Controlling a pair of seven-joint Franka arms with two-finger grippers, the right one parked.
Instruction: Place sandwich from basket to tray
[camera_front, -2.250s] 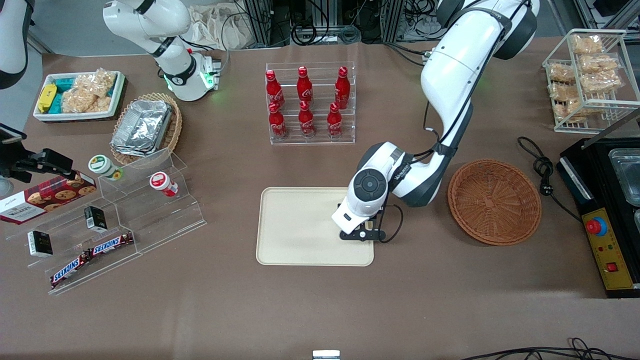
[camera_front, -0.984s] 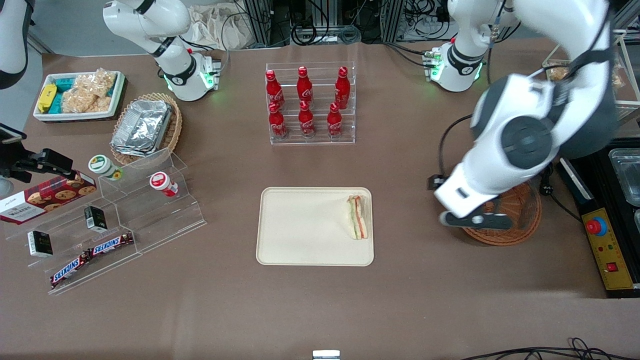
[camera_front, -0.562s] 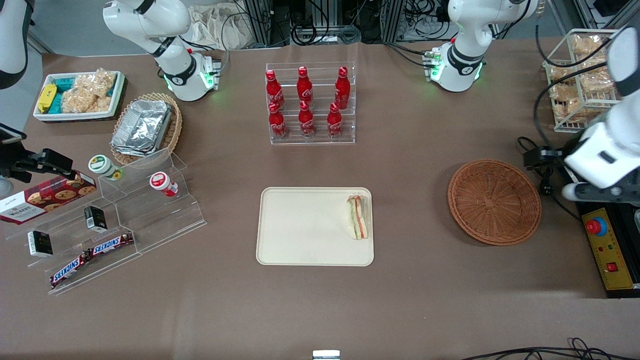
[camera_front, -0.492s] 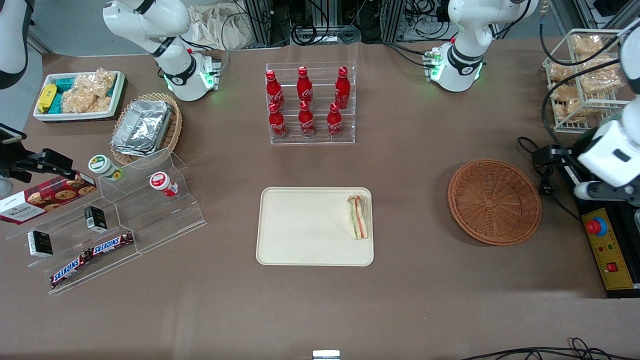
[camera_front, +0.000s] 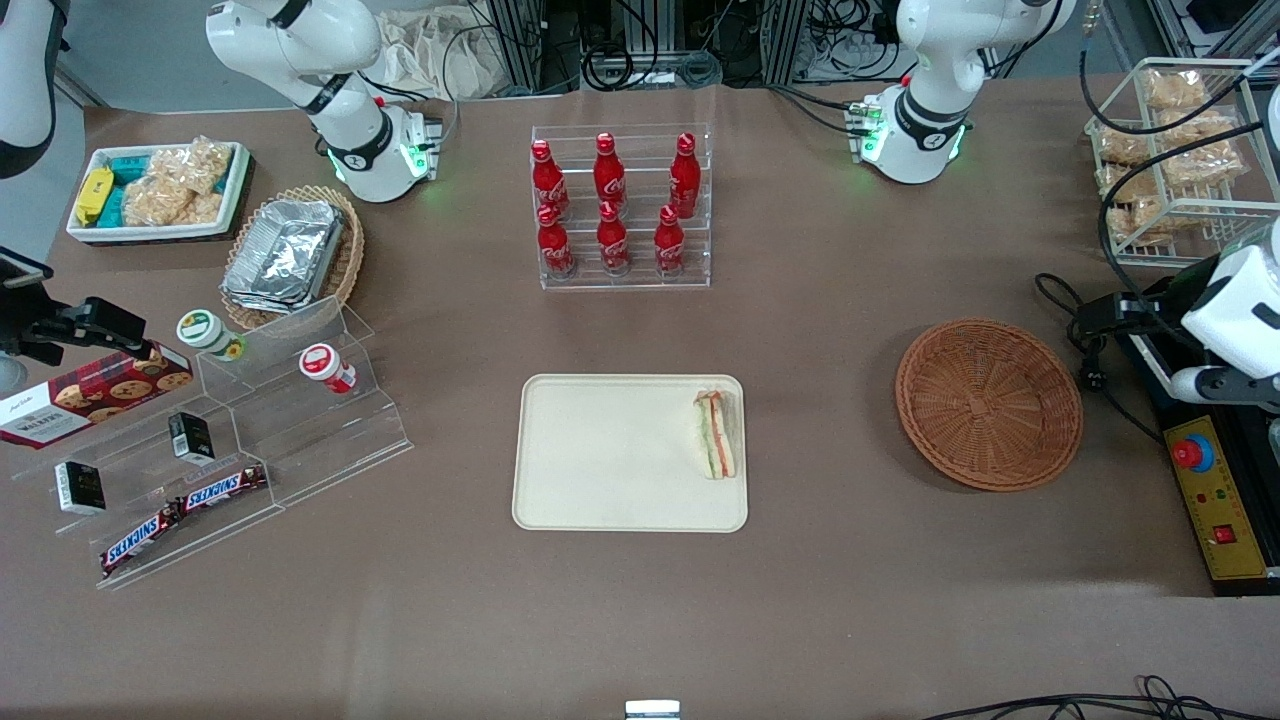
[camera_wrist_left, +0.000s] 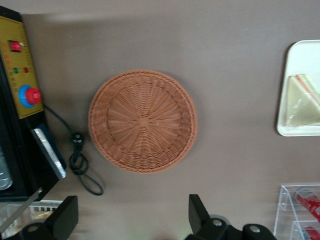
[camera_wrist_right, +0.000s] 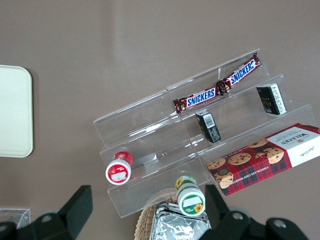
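Sandwich resting on the tray, arm parking clear of the basket.

The sandwich (camera_front: 716, 434) is lying on the tray (camera_front: 600, 455), at its edge nearest the basket (camera_front: 988, 403), which is sitting empty. The gripper (camera_wrist_left: 131, 220) is hanging high above the table, toward the working arm's end from the basket, over the black control box (camera_front: 1215, 490), fingers (camera_wrist_left: 64, 220) spread wide and holding nothing. To my eye the placing looks done; a good finish is simply keeping well above the basket.
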